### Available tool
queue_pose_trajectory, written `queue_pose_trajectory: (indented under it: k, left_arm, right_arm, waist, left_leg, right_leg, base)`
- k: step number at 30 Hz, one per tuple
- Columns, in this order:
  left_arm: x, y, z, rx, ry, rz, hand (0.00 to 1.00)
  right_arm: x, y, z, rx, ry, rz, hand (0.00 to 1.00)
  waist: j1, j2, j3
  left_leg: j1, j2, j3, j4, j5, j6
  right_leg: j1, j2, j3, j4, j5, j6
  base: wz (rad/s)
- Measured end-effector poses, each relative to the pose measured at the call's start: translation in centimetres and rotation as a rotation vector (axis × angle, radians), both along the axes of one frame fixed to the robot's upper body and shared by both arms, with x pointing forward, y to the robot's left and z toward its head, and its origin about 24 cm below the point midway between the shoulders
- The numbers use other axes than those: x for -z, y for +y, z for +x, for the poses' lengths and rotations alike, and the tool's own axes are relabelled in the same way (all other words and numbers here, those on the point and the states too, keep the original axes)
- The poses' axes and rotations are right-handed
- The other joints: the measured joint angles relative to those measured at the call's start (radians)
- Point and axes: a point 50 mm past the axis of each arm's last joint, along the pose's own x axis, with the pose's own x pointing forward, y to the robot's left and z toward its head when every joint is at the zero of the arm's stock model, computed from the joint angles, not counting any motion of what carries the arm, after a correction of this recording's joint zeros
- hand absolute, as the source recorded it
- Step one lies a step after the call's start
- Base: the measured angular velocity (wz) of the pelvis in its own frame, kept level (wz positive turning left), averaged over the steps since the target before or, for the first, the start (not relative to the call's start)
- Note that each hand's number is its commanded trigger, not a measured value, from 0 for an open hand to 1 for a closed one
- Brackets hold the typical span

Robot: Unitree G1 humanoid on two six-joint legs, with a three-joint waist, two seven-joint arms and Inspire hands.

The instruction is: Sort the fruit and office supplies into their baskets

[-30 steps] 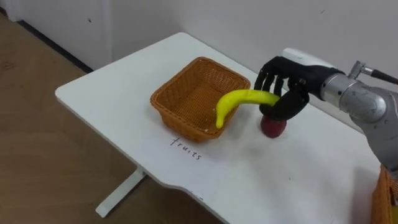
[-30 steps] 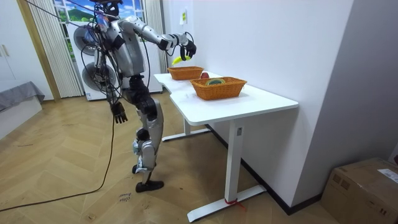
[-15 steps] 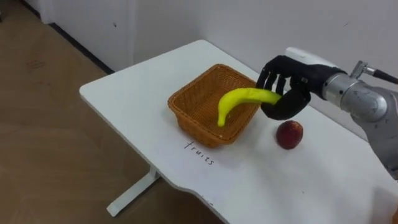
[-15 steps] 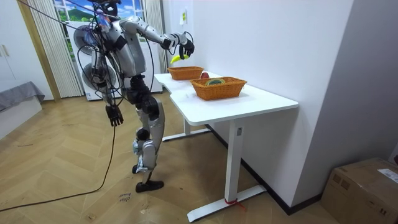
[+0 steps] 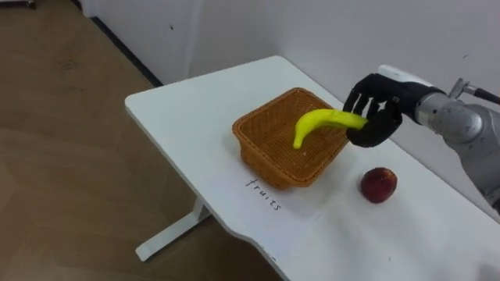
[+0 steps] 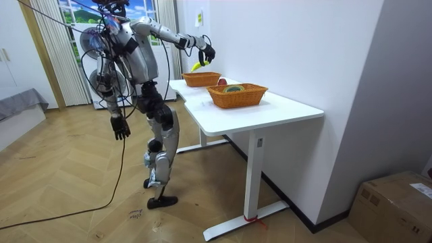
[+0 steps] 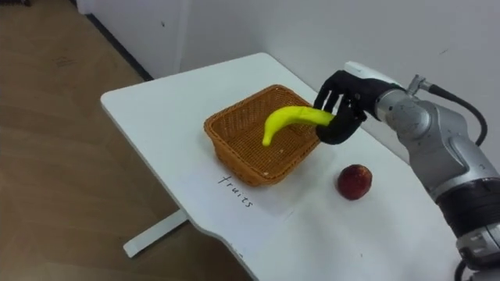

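My right hand (image 5: 373,117) (image 7: 340,111) is shut on one end of a yellow banana (image 5: 319,123) (image 7: 286,119). The banana hangs in the air above the right half of an orange wicker basket (image 5: 266,148) (image 7: 231,140), which has nothing in it. A red apple (image 5: 379,185) (image 7: 354,181) lies on the white table (image 5: 180,109) to the right of the basket, below my hand. In the room view my right hand (image 6: 204,50) is raised over the far basket (image 6: 200,79), and my left hand (image 6: 119,126) hangs at my side, fingers loosely curled.
A handwritten label (image 5: 264,194) lies on the table in front of the basket. The room view has a second wicker basket (image 6: 237,95) with things in it nearer the table's close end. The wall runs behind the table.
My right hand has moved a little, with the banana still above the basket's inside. The apple, hidden under my hand before, lies uncovered. The camera has shifted left.
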Motion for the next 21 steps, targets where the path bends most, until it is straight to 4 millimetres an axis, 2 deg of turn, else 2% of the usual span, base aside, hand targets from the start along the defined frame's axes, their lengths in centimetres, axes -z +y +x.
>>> queue_pose_trajectory:
  k: [6, 10, 15, 16, 17, 18, 19, 21]
  left_arm:
    - [-0.4, 0.5, 0.6, 0.018, -0.023, 0.018, 0.00]
    - [-0.4, 0.4, 1.0, 0.029, -0.037, 0.018, 0.00]
    - [-0.5, 0.5, 1.2, 0.032, -0.042, 0.023, 0.00]
    - [-0.5, 0.5, 1.3, 0.033, -0.046, 0.023, 0.00]
    - [-0.6, 0.6, 1.4, 0.034, -0.048, 0.024, 0.00]
    - [-0.6, 0.6, 1.7, 0.040, -0.059, 0.026, 0.00]
    - [-0.7, 0.6, 2.1, 0.046, -0.073, 0.027, 0.00]
    - [-0.7, 0.5, 2.6, 0.058, -0.090, 0.034, 0.00]
  right_arm:
    - [0.3, -0.5, 0.0, 0.026, -0.008, -0.010, 1.00]
    - [-0.6, -0.4, 0.4, 0.034, -0.055, -0.014, 1.00]
    - [-1.1, -0.7, 0.7, 0.060, -0.108, -0.022, 1.00]
    - [-1.1, -0.9, 0.8, 0.071, -0.117, -0.025, 0.90]
    - [-1.1, -1.0, 0.8, 0.077, -0.120, -0.028, 0.57]
    - [-1.0, -1.2, 0.8, 0.091, -0.129, -0.035, 0.07]
    - [-0.9, -1.5, 0.8, 0.105, -0.135, -0.038, 0.00]
    - [-0.9, -1.8, 0.9, 0.125, -0.141, -0.043, 0.00]
  waist:
    - [0.010, -0.002, -0.0010]
    - [0.004, -0.003, -0.0025]
    - [0.011, 0.000, 0.0001]
    - [0.014, 0.000, 0.0003]
    - [0.016, -0.001, 0.0006]
    - [0.020, -0.003, -0.0007]
    - [0.023, -0.003, -0.0005]
    - [0.024, -0.006, 0.0005]
  left_leg:
    - [-0.036, -0.004, -0.003, 0.016, 0.000, 0.000]
    - [-0.079, -0.004, -0.010, 0.038, -0.001, -0.001]
    - [-0.101, -0.004, -0.012, 0.049, 0.000, -0.002]
    - [-0.103, -0.004, -0.013, 0.049, 0.000, -0.003]
    - [-0.106, -0.004, -0.014, 0.049, 0.000, -0.003]
    - [-0.119, -0.004, -0.017, 0.051, 0.001, -0.004]
    - [-0.127, -0.005, -0.029, 0.051, 0.002, -0.006]
    - [-0.144, -0.006, -0.030, 0.052, 0.005, -0.009]
  right_leg:
    - [-0.021, 0.001, 0.000, -0.002, 0.000, 0.000]
    - [-0.053, 0.006, 0.003, 0.000, 0.000, -0.001]
    - [-0.071, 0.010, 0.001, -0.001, 0.001, -0.002]
    - [-0.074, 0.011, 0.001, -0.001, 0.002, -0.003]
    - [-0.078, 0.011, 0.001, -0.001, 0.002, -0.003]
    - [-0.088, 0.011, 0.000, 0.000, 0.002, -0.004]
    - [-0.093, 0.013, -0.004, 0.000, 0.003, -0.005]
    - [-0.111, 0.013, -0.010, 0.001, 0.004, -0.006]
  base:
    - [0.02]
    - [0.08]
    - [0.03]
    - [0.00]
    - [0.03]
    - [0.08]
    - [0.14]
    - [0.09]
